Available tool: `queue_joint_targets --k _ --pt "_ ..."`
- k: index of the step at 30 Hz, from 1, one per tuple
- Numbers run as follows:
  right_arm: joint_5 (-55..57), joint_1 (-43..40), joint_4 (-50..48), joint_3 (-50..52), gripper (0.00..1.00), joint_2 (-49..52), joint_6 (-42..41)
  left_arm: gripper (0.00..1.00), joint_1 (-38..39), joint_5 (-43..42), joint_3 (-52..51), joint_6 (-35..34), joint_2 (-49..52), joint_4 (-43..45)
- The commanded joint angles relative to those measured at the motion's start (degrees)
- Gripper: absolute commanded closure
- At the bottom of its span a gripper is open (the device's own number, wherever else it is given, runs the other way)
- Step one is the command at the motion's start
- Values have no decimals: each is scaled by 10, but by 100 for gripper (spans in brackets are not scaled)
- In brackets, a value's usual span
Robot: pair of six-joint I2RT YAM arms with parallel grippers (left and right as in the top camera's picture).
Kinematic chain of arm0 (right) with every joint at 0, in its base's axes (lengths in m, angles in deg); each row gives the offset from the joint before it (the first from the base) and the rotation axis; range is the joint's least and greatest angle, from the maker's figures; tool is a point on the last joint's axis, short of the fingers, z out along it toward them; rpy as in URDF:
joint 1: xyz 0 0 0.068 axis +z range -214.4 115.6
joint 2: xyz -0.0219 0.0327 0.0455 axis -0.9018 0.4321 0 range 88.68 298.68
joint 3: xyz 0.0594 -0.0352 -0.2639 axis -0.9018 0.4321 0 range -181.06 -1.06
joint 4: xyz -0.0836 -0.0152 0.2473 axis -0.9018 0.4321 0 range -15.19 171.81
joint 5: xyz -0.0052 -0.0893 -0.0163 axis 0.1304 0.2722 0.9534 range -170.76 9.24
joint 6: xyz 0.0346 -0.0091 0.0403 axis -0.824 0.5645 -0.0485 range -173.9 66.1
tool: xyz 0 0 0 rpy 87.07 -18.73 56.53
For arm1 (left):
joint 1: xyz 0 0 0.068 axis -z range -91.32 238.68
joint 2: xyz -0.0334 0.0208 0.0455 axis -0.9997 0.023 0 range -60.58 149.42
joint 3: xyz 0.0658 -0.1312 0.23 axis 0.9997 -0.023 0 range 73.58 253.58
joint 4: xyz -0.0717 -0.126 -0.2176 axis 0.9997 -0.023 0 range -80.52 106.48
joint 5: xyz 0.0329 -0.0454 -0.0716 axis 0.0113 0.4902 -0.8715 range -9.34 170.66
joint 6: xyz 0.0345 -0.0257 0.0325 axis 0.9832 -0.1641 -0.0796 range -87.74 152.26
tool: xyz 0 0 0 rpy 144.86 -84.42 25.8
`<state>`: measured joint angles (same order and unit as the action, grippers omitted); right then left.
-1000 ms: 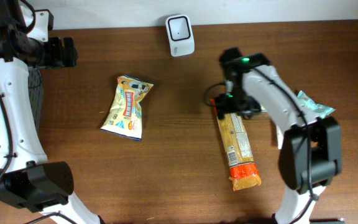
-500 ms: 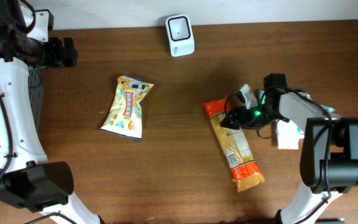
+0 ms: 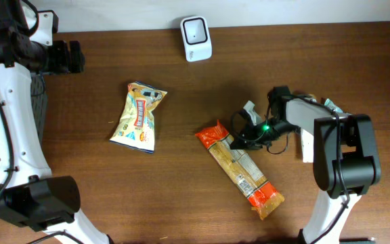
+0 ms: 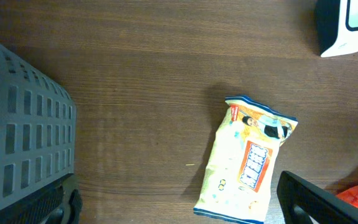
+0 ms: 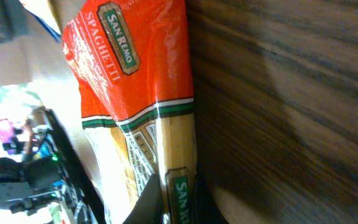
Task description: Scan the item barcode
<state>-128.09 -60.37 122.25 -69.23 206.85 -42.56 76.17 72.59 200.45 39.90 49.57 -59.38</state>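
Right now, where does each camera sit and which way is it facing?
Overhead: above the table, facing straight down on scanner, snack bag, spaghetti; left arm, right arm show.
Left wrist: high, facing down at snack bag and basket; open left fingers at the bottom corners.
Right wrist: low, close along the spaghetti; right fingers shut on it.
Shared: overhead and left wrist both see scanner, snack bag.

Mock shop checkout on robot test rig, likely lab. Signs: white boxy barcode scanner at far edge of dark wood-grain worktop. Packaged groceries: orange-and-clear plastic spaghetti packet, yellow foil snack bag. Grey plastic lattice basket at left. Two white robot arms.
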Motion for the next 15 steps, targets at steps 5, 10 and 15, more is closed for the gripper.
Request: queue_joint_targets --k 5,10,15 --pt "398 46 116 -106 96 -169 -189 1 0 0 5 -5 -2 1" --pt "618 195 148 -105 96 -125 -381 1 0 0 5 -5 -2 1" --pt "619 235 129 -105 95 -44 -410 1 0 0 5 -5 -2 1"
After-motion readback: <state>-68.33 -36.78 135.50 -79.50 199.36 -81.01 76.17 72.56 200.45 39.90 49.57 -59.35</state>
